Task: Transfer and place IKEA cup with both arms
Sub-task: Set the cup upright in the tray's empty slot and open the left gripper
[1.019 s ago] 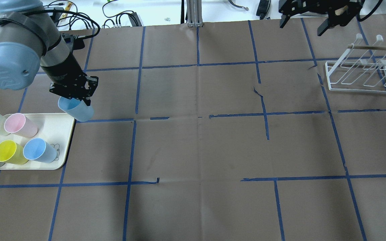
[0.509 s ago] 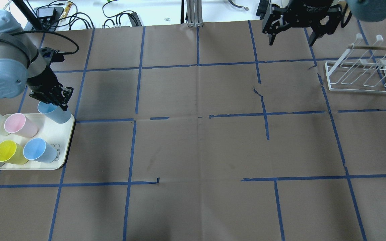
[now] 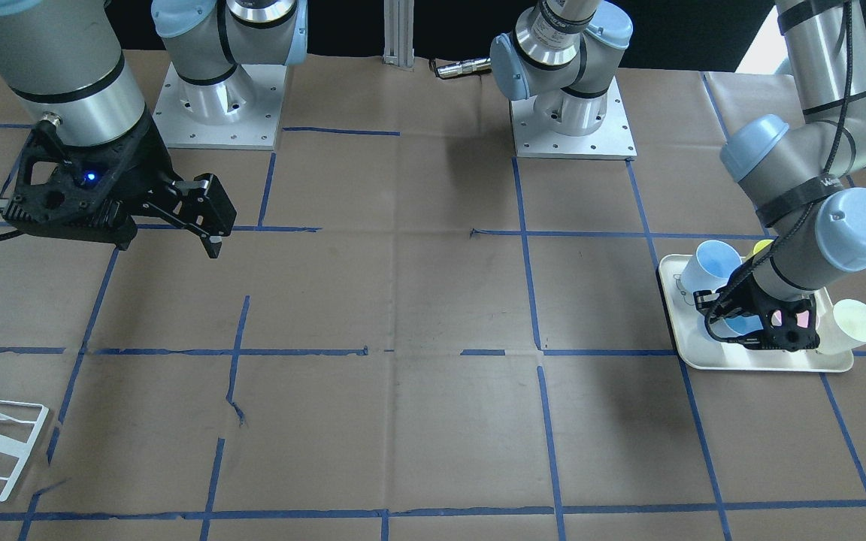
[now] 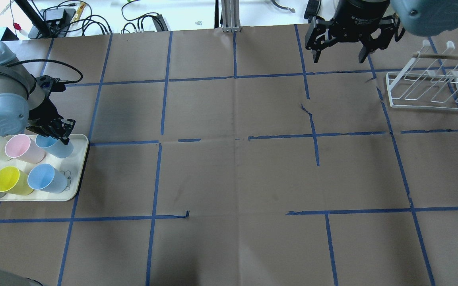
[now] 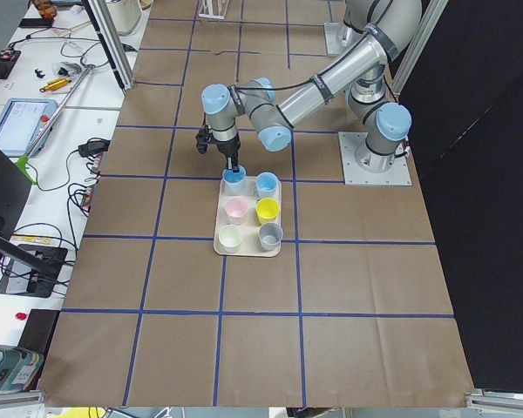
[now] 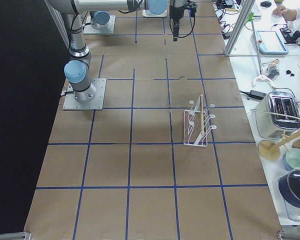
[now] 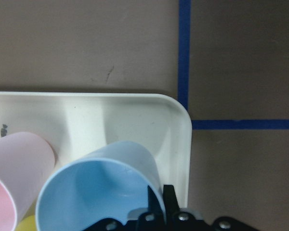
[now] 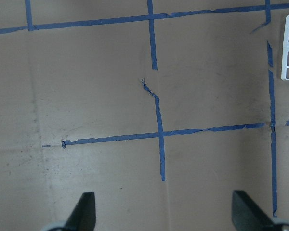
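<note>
Tray point(image 4: 76, 159): pink cup point(image 4: 19, 147) beside IKEA cup point(image 4: 59, 148)

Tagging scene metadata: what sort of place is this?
Probably a robotics lab cell: left arm and right arm bolted to a table gridded with blue tape, with cables and a tablet on the adjoining bench.

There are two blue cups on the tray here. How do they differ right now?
The IKEA cup is pinched at its rim by the left end effector, while the second blue cup stands free. The IKEA cup is in the tray's row farther from the robot, beside the pink cup. The second blue cup is in the nearer row, beside the yellow cup. Both are pale blue, tapered, handleless and mouth-up.
</note>
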You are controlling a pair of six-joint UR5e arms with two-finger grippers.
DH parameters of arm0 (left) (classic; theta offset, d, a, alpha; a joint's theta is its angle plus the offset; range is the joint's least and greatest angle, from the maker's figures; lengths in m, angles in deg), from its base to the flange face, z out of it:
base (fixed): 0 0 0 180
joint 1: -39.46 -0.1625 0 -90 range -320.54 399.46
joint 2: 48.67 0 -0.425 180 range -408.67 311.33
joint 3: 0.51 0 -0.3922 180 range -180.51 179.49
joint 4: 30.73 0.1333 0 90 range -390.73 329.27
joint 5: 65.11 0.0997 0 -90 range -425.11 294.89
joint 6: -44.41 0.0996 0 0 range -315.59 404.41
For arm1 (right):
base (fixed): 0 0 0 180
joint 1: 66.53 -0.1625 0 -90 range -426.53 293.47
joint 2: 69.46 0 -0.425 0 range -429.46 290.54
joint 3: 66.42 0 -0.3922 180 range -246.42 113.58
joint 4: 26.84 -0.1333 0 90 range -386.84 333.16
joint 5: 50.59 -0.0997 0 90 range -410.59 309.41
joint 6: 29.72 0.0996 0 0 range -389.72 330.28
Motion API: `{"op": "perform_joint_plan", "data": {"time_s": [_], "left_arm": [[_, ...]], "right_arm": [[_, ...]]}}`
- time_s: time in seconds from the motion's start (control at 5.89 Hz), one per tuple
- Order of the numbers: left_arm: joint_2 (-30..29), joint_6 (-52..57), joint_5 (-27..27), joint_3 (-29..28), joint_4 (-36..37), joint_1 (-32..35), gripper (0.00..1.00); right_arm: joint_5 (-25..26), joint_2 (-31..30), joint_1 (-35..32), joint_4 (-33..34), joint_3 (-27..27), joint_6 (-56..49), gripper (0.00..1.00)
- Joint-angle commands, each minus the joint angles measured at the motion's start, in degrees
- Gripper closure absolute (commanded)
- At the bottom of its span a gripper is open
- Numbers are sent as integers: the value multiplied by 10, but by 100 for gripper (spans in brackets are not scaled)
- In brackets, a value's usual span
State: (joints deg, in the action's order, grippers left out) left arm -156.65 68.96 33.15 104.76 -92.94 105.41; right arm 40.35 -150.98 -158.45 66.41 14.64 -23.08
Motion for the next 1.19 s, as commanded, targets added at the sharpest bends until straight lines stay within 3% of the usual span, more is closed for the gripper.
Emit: {"op": "perform_joint_plan", "data": {"time_s": [0.0, 0.34, 0.51, 0.68, 1.02], "left_arm": [[-7, 8, 19, 0, 4, -2, 91], [-20, 8, 14, -6, 6, -1, 86], [-22, 8, 15, -8, 6, -1, 57], [-25, 8, 12, -8, 6, -1, 4], [-8, 8, 16, -19, -7, 3, 2]], "right_arm": [[0, 0, 3, 1, 1, -1, 0], [-2, 0, 3, 0, 1, -1, 0], [-2, 0, 3, 1, 1, -1, 0], [-1, 0, 3, 1, 1, -1, 0], [1, 0, 3, 3, 1, -1, 0]]}}
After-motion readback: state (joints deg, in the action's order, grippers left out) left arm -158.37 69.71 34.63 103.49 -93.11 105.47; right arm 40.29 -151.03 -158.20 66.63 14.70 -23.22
